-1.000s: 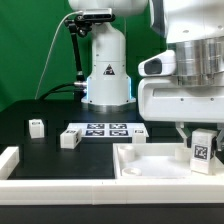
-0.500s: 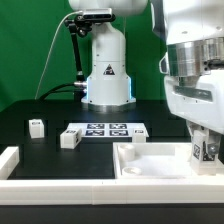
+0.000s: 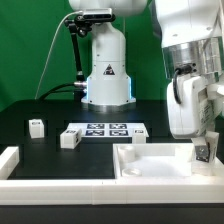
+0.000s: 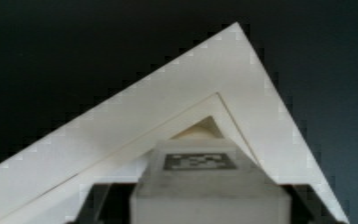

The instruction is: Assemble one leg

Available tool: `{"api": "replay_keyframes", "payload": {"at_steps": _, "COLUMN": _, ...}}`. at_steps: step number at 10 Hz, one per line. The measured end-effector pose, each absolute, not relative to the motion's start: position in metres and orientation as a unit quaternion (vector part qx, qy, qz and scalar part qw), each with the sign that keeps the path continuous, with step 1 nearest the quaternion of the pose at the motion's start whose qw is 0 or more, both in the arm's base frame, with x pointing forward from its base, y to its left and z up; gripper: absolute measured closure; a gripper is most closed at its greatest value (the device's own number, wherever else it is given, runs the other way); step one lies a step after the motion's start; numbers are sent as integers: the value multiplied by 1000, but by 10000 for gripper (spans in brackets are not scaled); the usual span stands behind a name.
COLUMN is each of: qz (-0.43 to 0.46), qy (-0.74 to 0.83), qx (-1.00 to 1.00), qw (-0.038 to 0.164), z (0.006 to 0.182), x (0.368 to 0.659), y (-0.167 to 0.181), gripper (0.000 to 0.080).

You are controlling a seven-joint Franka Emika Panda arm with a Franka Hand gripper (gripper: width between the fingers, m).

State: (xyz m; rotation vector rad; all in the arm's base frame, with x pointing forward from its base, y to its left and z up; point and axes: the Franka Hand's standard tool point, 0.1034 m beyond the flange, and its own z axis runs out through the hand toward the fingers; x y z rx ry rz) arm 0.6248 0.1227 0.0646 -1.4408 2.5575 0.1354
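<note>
My gripper (image 3: pixel 204 150) is shut on a white leg (image 3: pixel 204 152) with a black-and-white tag and holds it over the right end of the large white tray-like panel (image 3: pixel 150 160). In the wrist view the leg (image 4: pixel 197 180) sits between my dark fingers, above a corner of the panel (image 4: pixel 140 120) with a small triangular hole. Two more legs stand on the black table at the exterior view's left, one small (image 3: pixel 36 126) and one nearer the middle (image 3: pixel 69 138). A third (image 3: pixel 138 133) stands behind the panel.
The marker board (image 3: pixel 108 129) lies flat behind the panel. The robot base (image 3: pixel 106 70) stands at the back. A white rim piece (image 3: pixel 8 160) sits at the exterior view's lower left, along a white front edge.
My gripper has turned with the leg, which is now tilted.
</note>
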Motion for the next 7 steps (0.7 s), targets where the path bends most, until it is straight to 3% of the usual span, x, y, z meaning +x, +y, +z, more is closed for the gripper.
{"api": "replay_keyframes", "payload": {"at_steps": 5, "qz": 59, "qy": 888, "qx": -441, "qw": 116, "z": 64, "x": 625, "y": 124, "gripper": 503}}
{"api": "replay_keyframes", "payload": {"at_steps": 6, "qz": 57, "qy": 879, "qx": -458, "qw": 117, "z": 64, "x": 625, "y": 124, "gripper": 410}}
{"api": "replay_keyframes", "payload": {"at_steps": 7, "qz": 55, "qy": 872, "qx": -472, "qw": 118, "z": 64, "x": 625, "y": 124, "gripper": 233}}
